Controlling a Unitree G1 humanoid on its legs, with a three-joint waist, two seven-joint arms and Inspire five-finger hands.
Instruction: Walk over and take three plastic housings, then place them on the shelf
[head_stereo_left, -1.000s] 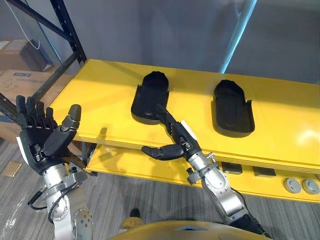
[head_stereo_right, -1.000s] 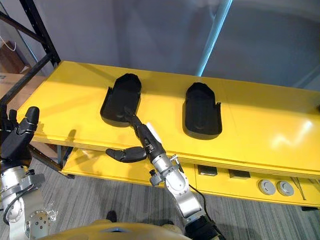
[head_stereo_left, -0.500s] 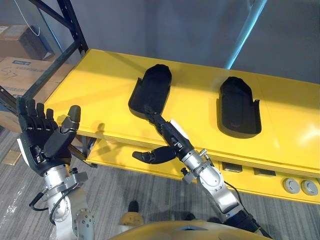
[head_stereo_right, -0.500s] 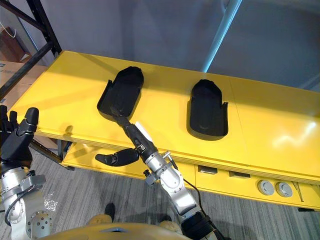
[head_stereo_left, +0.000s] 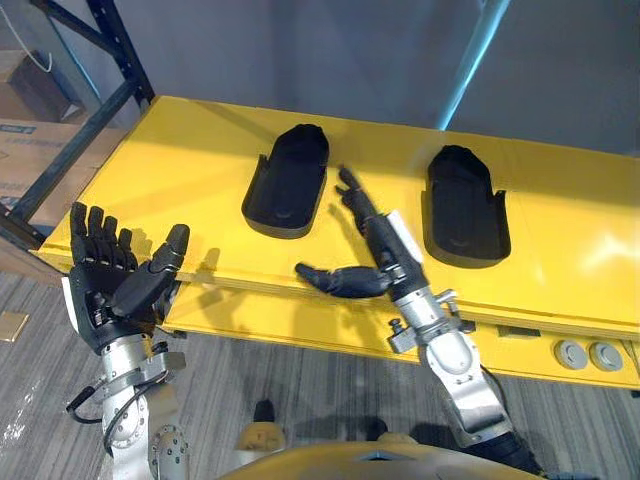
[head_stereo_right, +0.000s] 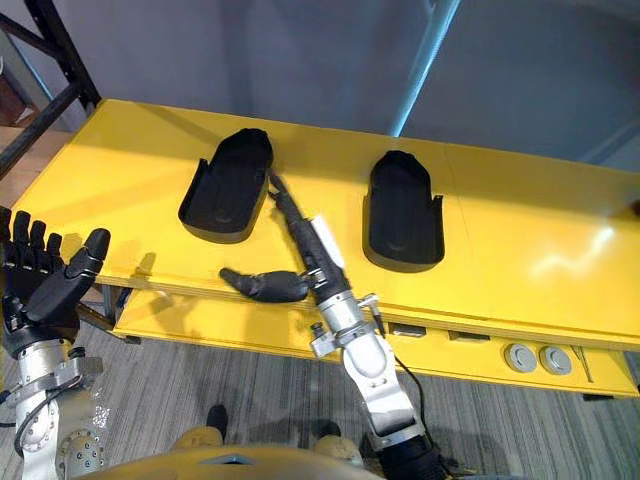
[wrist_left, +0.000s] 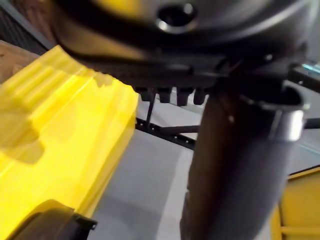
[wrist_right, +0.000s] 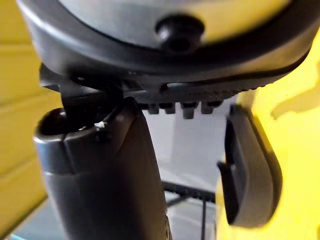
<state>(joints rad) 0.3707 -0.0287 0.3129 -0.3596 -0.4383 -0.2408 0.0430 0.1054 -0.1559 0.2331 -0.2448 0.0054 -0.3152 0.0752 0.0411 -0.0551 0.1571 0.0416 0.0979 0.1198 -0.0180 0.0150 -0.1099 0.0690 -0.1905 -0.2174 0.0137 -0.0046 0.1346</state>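
Presently my right hand (head_stereo_left: 383, 246) stretches flat over the shelf (head_stereo_left: 180, 150), between left housing (head_stereo_left: 288, 182) and right housing (head_stereo_left: 465, 207); my left hand (head_stereo_left: 105, 292) hovers spread wide before the shelf's front.

Black rack frame (head_stereo_left: 122, 52), cardboard box (head_stereo_left: 30, 150), grey carpet (head_stereo_left: 300, 395)

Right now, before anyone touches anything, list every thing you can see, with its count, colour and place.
Shelf: one, yellow, across the middle.
Housings: two, black, apart on the shelf.
Discs: two, grey, lower level, far right.
Rack: one, black, far left.
Boxes: two, brown, behind the rack.
Pole: one, light blue, behind the shelf.
Left hand: one, dark, open, before the shelf's left corner.
Right hand: one, dark, open, over the shelf between the housings.
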